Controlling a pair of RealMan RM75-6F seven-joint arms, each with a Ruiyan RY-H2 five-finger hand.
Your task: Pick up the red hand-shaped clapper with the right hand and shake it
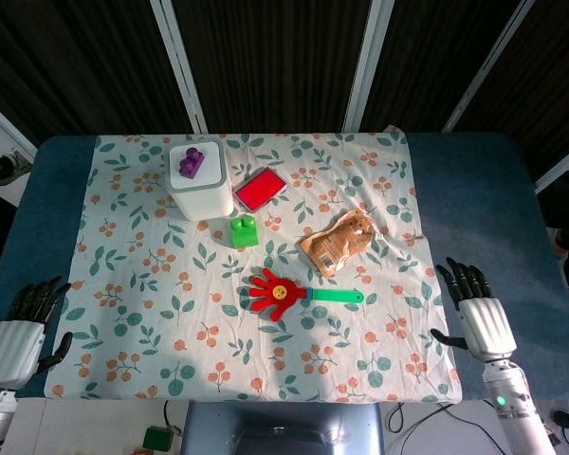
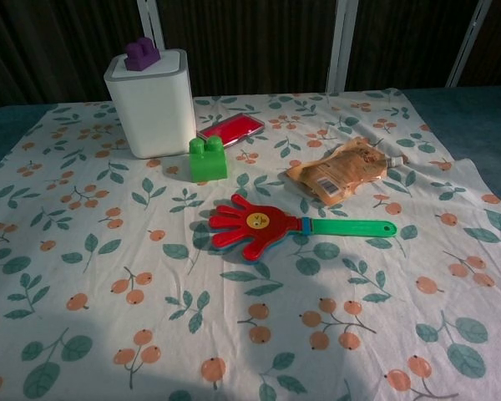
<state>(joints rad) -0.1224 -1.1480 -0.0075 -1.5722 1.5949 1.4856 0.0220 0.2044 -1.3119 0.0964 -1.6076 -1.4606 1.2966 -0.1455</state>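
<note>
The red hand-shaped clapper (image 1: 277, 293) with its green handle (image 1: 338, 297) lies flat on the floral cloth near the middle of the table; the chest view shows the clapper (image 2: 250, 226) with the handle (image 2: 351, 226) pointing right. My right hand (image 1: 479, 318) hovers open at the cloth's right edge, well to the right of the handle and apart from it. My left hand (image 1: 21, 334) is open at the table's front left corner, holding nothing. Neither hand shows in the chest view.
A white box (image 1: 198, 184) topped by a purple block (image 1: 192, 163) stands at the back left. Beside it lie a red pad (image 1: 260, 189) and a green block (image 1: 244, 230). A brown snack pouch (image 1: 338, 241) lies just behind the clapper's handle.
</note>
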